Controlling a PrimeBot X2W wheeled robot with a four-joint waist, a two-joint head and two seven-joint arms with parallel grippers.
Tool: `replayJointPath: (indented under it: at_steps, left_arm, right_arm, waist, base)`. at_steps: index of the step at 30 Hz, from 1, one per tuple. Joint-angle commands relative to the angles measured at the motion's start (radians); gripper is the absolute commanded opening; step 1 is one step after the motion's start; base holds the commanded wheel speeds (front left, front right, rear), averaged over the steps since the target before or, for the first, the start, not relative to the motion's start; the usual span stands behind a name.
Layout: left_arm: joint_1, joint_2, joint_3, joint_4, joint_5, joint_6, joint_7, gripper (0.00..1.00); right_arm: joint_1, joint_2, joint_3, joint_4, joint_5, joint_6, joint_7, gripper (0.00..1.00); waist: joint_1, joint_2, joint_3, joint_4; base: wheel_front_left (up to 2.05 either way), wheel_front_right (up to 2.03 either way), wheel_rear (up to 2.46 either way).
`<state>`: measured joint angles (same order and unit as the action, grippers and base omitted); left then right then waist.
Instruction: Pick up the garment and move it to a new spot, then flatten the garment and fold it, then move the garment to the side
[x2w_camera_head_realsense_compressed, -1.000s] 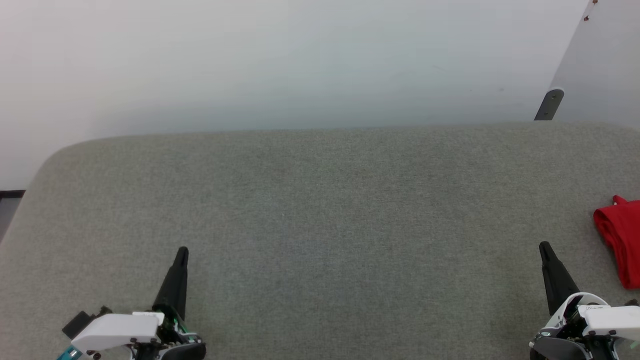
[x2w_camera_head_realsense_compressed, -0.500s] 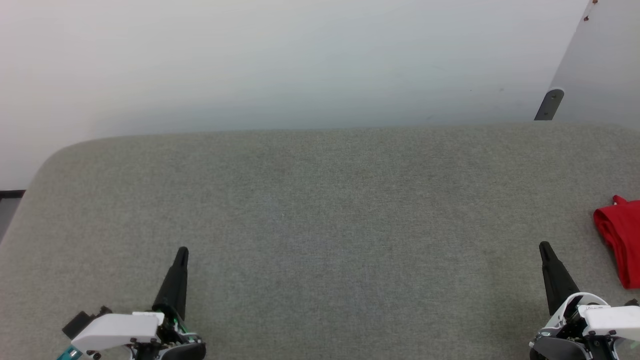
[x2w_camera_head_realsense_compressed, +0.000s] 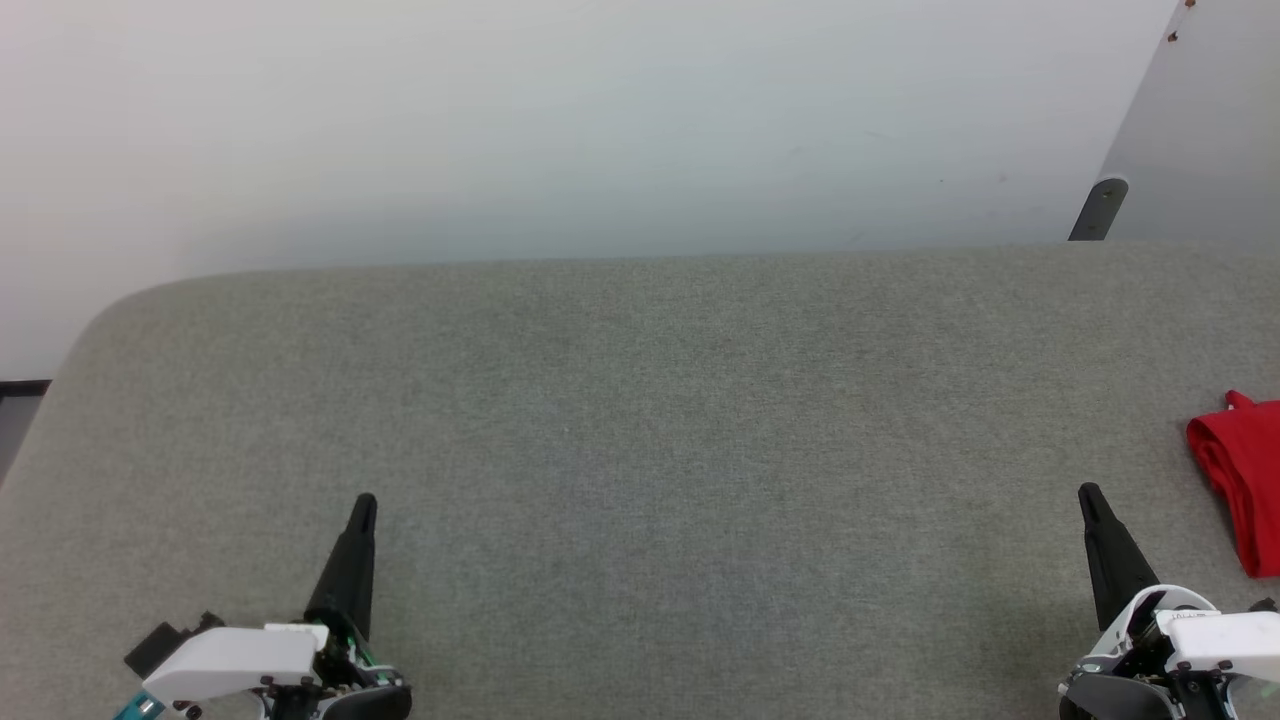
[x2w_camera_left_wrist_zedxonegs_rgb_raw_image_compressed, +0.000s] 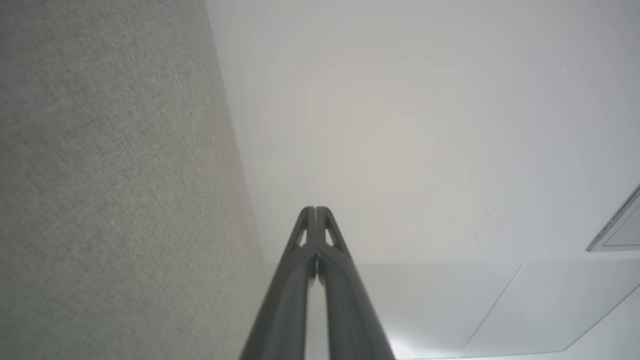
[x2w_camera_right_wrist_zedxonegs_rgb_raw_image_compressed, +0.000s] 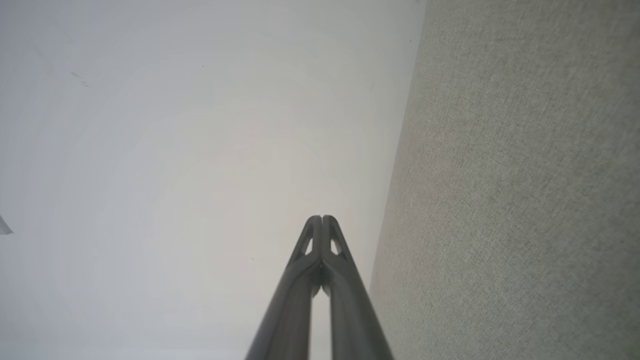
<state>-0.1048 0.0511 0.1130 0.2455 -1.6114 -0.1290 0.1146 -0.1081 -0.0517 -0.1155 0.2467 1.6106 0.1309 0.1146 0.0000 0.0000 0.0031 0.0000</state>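
Left claw (x2w_camera_head_realsense_compressed: 364, 503) closed, both dark fingers pressed together into a single point, gripping nothing. Same for right claw (x2w_camera_head_realsense_compressed: 1087, 492): fingers flush tip to tip, no cloth caught. Both low over the grey-green fabric surface (x2w_camera_head_realsense_compressed: 640, 420), pointing away from the robot toward the pale wall (x2w_camera_head_realsense_compressed: 600, 120).

Garment (x2w_camera_head_realsense_compressed: 1245, 480) to the right of the right claw and slightly beyond its tip, near but apart from it, lying folded on the surface. Red cloth in soft folds, cut off by the head view's right edge; sleeves, trim and number not made out. Well apart from the left claw, far off to its right.

Straight beyond the right claw's tip, at the far edge of the surface, a dark slanted bracket (x2w_camera_head_realsense_compressed: 1098, 208) against a grey panel (x2w_camera_head_realsense_compressed: 1200, 120).

From the left wrist: left claw (x2w_camera_left_wrist_zedxonegs_rgb_raw_image_compressed: 316, 209) closed at the tips, with a gap lower down, fabric surface (x2w_camera_left_wrist_zedxonegs_rgb_raw_image_compressed: 100, 175) on its left, pale wall ahead. From the right wrist: right claw (x2w_camera_right_wrist_zedxonegs_rgb_raw_image_compressed: 322, 218) closed at the tips likewise, surface (x2w_camera_right_wrist_zedxonegs_rgb_raw_image_compressed: 525, 200) on its right.
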Motion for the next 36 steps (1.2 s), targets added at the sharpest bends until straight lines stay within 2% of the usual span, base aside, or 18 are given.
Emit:
replayJointPath:
  at_steps: [1, 36]
  left_arm:
    - [-0.010, -0.002, 0.003, 0.001, -0.002, -0.003, 0.003, 0.00]
    - [-0.010, -0.002, 0.004, 0.001, -0.001, -0.003, 0.003, 0.00]
  right_arm:
    - [-0.004, 0.004, 0.000, 0.000, 0.003, 0.000, 0.001, 0.00]
    - [-0.004, 0.004, 0.001, 0.000, 0.004, 0.000, 0.001, 0.00]
  waist:
    - [0.0000, 0.0000, 0.000, 0.000]
    - [0.0000, 0.0000, 0.000, 0.000]
  base:
    - [0.00, 0.00, 0.00]
    - [0.00, 0.00, 0.00]
